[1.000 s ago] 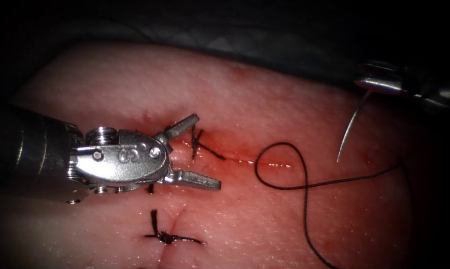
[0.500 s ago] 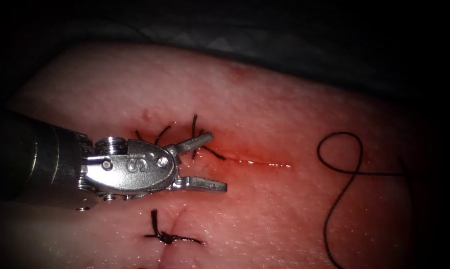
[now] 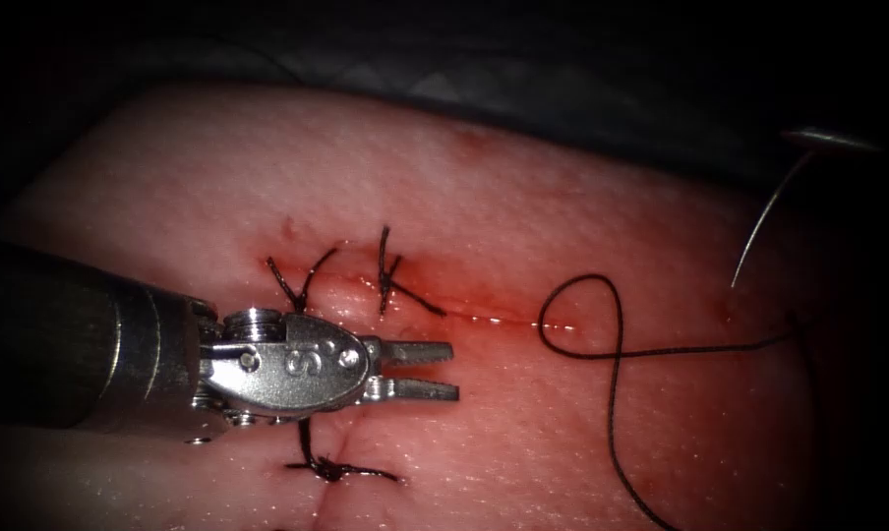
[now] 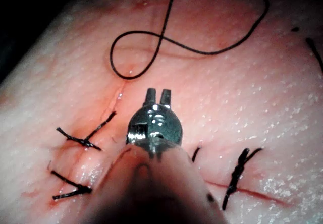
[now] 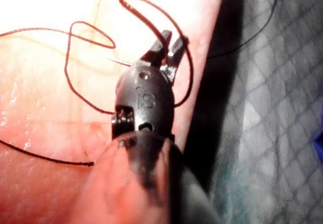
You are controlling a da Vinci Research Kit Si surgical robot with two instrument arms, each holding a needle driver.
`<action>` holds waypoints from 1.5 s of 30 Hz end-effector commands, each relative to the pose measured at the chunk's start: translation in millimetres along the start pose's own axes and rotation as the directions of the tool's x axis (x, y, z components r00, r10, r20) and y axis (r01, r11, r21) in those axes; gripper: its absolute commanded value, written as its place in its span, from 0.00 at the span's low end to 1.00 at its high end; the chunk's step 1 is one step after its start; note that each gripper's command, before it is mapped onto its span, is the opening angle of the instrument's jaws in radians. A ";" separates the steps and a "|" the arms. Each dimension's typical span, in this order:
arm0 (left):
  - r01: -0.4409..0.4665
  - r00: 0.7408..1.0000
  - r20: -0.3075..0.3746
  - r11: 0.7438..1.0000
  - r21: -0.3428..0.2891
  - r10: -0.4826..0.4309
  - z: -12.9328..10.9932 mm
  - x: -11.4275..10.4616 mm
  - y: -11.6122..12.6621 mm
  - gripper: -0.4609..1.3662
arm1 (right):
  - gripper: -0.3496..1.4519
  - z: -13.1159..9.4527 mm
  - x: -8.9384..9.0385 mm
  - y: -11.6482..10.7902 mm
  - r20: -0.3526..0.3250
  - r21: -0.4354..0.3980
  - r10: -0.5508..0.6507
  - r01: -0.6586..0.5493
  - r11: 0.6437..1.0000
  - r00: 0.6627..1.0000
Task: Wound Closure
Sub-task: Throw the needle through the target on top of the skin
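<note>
Steel left hand [image 3: 449, 371] lies low over the tissue [image 3: 523, 197], shaft entering from 9 o'clock, tips aimed toward 3 o'clock. Its jaws stand slightly parted, near parallel, with nothing between them. Half a second back they gaped wider and sat higher, against the knots; now they sit just below the cut [image 3: 503, 317], probably kept empty and close for when thread needs taking.

Cut runs 9-to-3 across the endoscope view, wet with red fluid [image 3: 444, 295] around its middle. Two tied stitches [image 3: 390, 280] cross its left stretch, tails standing up. A third knot [image 3: 331, 470] sits at 6 o'clock of the left hand, on a second line.

Needle [image 3: 764, 231] hangs clear of the tissue at 2 o'clock in the endoscope view, well right of the cut's open end, point down. Right hand [image 5: 166, 45] pinches it; from its wrist view the pale needle [image 5: 121, 61] runs out sideways from the pressed jaws. Which part of the curve is held I cannot tell for sure; it looks near the tail end. Holding it high likely keeps the point off the tissue and the thread slack.

Thread [image 3: 612, 364] lies loose on the tissue, one loop resting at the cut's right end, a strand trailing to 5 o'clock and another to 3 o'clock. Loop has drifted left again since half a second ago.
</note>
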 end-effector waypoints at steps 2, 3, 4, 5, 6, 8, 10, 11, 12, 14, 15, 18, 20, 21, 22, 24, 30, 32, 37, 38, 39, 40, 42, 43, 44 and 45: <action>0.009 1.000 -0.002 1.000 -0.007 -0.009 0.3 -0.3 -0.5 0.14 | 0.00 1.2 0.0 -0.4 -0.017 0.009 -0.006 0.006 1.000 1.000; 0.008 1.000 -0.003 1.000 -0.007 -0.008 0.4 -0.4 -0.7 0.14 | 0.00 1.7 0.1 -0.6 -0.021 0.011 -0.006 0.006 1.000 1.000; 0.016 1.000 -0.001 1.000 -0.008 -0.016 0.6 -0.6 -1.1 0.13 | 0.00 2.4 0.2 -0.8 -0.027 0.013 -0.007 0.007 1.000 1.000; 0.019 1.000 0.002 1.000 -0.009 -0.018 0.8 -0.7 -1.3 0.12 | 0.00 2.8 0.3 -0.9 -0.029 0.014 -0.007 0.007 1.000 1.000; 0.020 1.000 0.006 1.000 -0.012 -0.020 1.0 -1.0 -1.6 0.10 | 0.00 3.7 0.4 -1.1 -0.033 0.018 -0.007 0.008 1.000 0.999; 0.023 1.000 0.022 1.000 -0.009 -0.023 1.6 -1.5 -2.2 0.10 | 0.00 4.7 0.5 -1.4 -0.043 0.020 -0.009 0.010 1.000 0.999; 0.028 0.999 0.033 1.000 -0.005 -0.028 2.1 -2.0 -2.5 0.10 | 0.00 5.6 0.5 -1.6 -0.053 0.023 -0.011 0.012 1.000 0.999; 0.031 0.999 0.035 1.000 -0.003 -0.030 2.3 -2.3 -2.6 0.10 | 0.00 6.0 0.4 -1.6 -0.059 0.023 -0.012 0.013 1.000 0.998; 0.032 0.999 0.040 0.999 0.000 -0.032 2.7 -2.6 -2.8 0.10 | 0.00 6.4 0.3 -1.7 -0.065 0.023 -0.013 0.014 1.000 0.998; 0.037 0.998 0.050 0.999 0.003 -0.037 3.3 -3.1 -3.0 0.11 | 0.00 7.0 0.2 -1.7 -0.068 0.022 -0.014 0.016 1.000 0.998; 0.045 0.998 0.052 0.999 0.005 -0.045 3.5 -3.4 -3.1 0.11 | 0.00 7.4 0.1 -1.7 -0.070 0.019 -0.015 0.016 1.000 0.997; 0.052 0.997 0.055 0.999 0.008 -0.052 4.2 -4.1 -3.8 0.13 | 0.00 8.6 -0.2 -1.9 -0.086 0.021 -0.018 0.020 1.000 0.996; 0.055 0.997 0.056 0.998 0.013 -0.056 4.9 -4.5 -4.6 0.12 | 0.00 9.6 -0.4 -2.4 -0.097 0.026 -0.023 0.026 0.999 0.995; 0.054 0.997 0.056 0.998 0.014 -0.055 4.9 -4.5 -4.7 0.12 | 0.00 9.7 -0.4 -2.5 -0.098 0.026 -0.024 0.027 0.999 0.995; 0.056 0.997 0.055 0.998 0.016 -0.057 5.3 -4.8 -4.9 0.12 | 0.00 10.3 -0.6 -3.0 -0.108 0.018 -0.029 0.031 0.999 0.994; 0.052 0.996 0.070 0.998 0.019 -0.054 5.9 -5.4 -5.4 0.12 | 0.00 11.6 -1.0 -3.8 -0.117 0.017 -0.048 0.050 0.999 0.992; 0.064 0.994 0.082 0.998 0.028 -0.066 6.6 -6.4 -5.6 0.14 | 0.00 13.8 -2.0 -5.0 -0.142 0.019 -0.117 0.121 0.993 0.983; 0.061 0.993 0.101 0.998 0.030 -0.064 7.0 -7.1 -5.5 0.16 | 0.00 14.9 -2.7 -5.6 -0.148 0.013 -0.160 0.164 0.986 0.976; 0.066 0.985 0.156 0.997 0.038 -0.071 7.7 -8.6 -5.3 0.19 | 0.00 16.4 -3.4 -6.3 -0.171 0.016 -0.212 0.218 0.976 0.962; 0.070 0.985 0.158 0.997 0.040 -0.075 7.8 -8.8 -5.3 0.19 | 0.00 16.6 -3.4 -6.5 -0.176 0.014 -0.219 0.225 0.974 0.960; 0.067 0.985 0.157 0.997 0.042 -0.073 7.9 -9.1 -5.3 0.20 | 0.00 16.9 -3.5 -6.6 -0.177 0.013 -0.226 0.232 0.973 0.958; 0.075 0.984 0.156 0.996 0.045 -0.081 8.2 -9.4 -5.4 0.20 | 0.00 17.1 -3.6 -6.7 -0.179 0.010 -0.245 0.251 0.968 0.953; 0.080 0.984 0.157 0.996 0.048 -0.087 8.5 -9.8 -5.5 0.21 | 0.00 17.6 -3.8 -7.0 -0.185 0.003 -0.277 0.282 0.959 0.943; 0.077 0.984 0.160 0.996 0.048 -0.084 8.6 -10.1 -5.6 0.21 | 0.00 17.7 -3.9 -7.0 -0.185 0.003 -0.295 0.301 0.954 0.937; 0.079 0.982 0.168 0.996 0.052 -0.087 8.7 -10.3 -5.5 0.22 | 0.00 17.8 -4.0 -7.1 -0.187 0.002 -0.308 0.314 0.950 0.933; 0.082 0.981 0.170 0.995 0.053 -0.090 8.8 -10.5 -5.5 0.23 | 0.00 17.9 -4.1 -7.2 -0.185 0.005 -0.320 0.326 0.945 0.929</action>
